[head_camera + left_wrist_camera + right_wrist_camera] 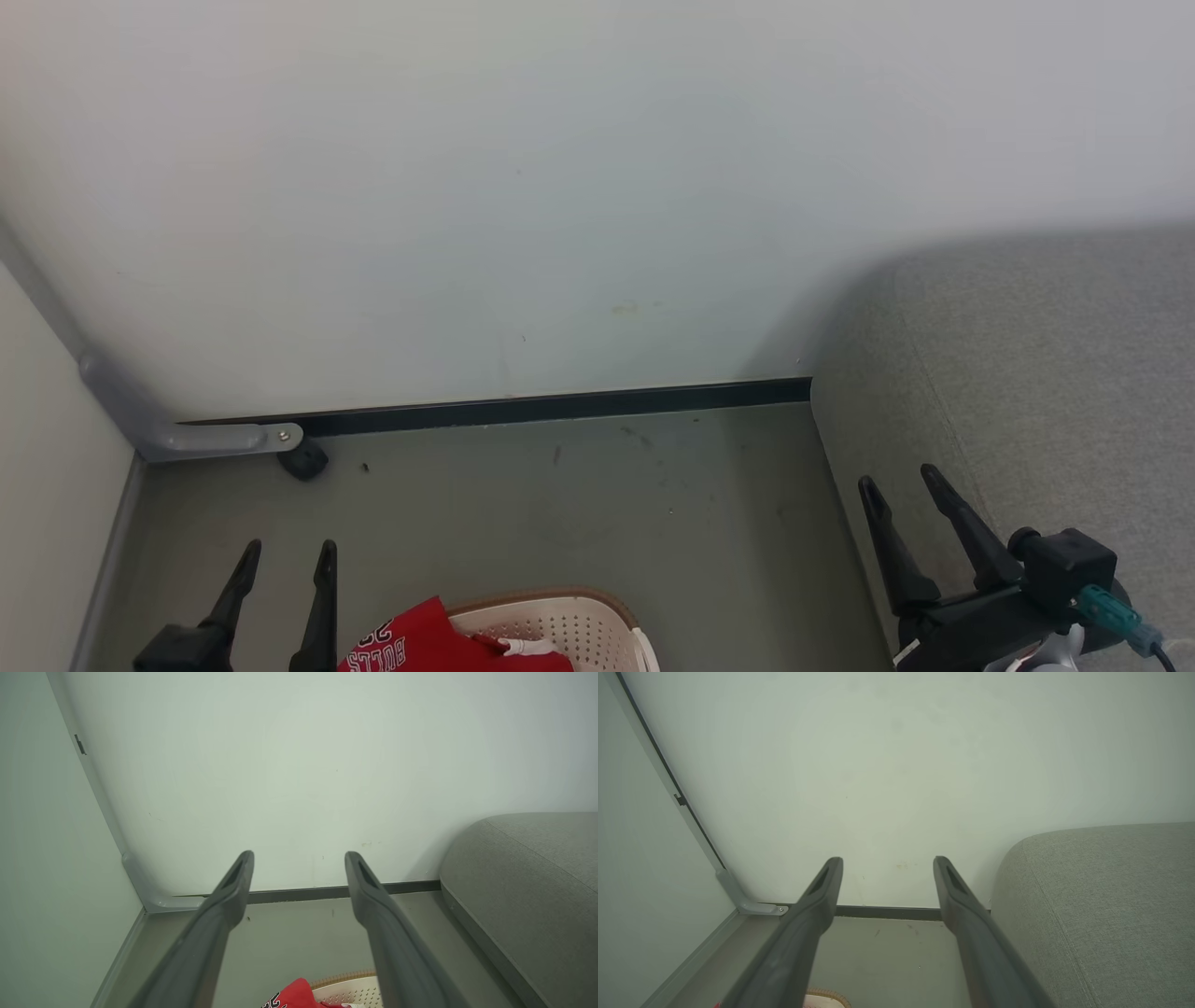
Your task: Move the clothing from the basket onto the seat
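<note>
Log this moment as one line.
left tool open, empty | right tool open, empty | clothing in basket, not yet grasped | seat right of basket

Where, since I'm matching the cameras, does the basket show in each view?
Head view: basket at the bottom edge, near centre.
Left wrist view: bottom edge, right of centre.
Right wrist view: sliver at bottom edge, left of centre.
Shared landmark: grey sofa at the right in all.

The scuffed grey floor (pixel 560 504) bears the basket (pixel 579 627) and, to its right, the seat (pixel 1027 373). A small dark object (pixel 303 460) sits near the corner.
</note>
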